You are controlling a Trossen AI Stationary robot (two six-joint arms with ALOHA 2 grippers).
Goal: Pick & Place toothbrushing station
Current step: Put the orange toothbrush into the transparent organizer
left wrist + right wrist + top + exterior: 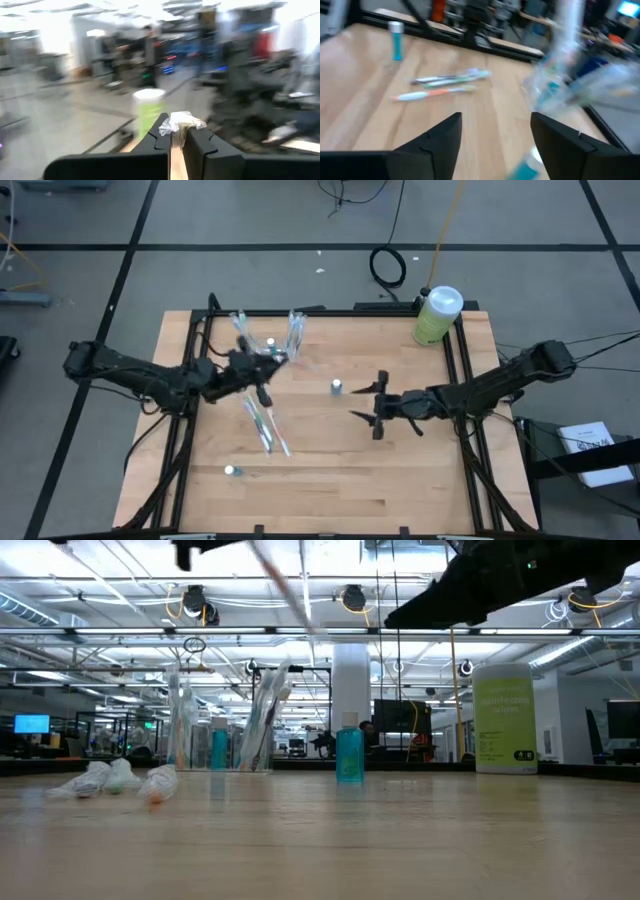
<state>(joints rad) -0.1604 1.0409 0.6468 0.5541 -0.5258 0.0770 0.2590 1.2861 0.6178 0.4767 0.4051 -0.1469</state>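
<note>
Between my left gripper's (176, 134) clenched jaws, a wrapped toothbrush (181, 123) is riding clear of the table, ready for the station (268, 340) just beyond them; my right gripper (372, 410), jaws released and empty, is hanging well apart.

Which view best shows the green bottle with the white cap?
The high view: the green bottle stands unobstructed at the table's far right corner. The low view shows its labelled side; the left wrist view shows it blurred; the right wrist view misses it.
</note>
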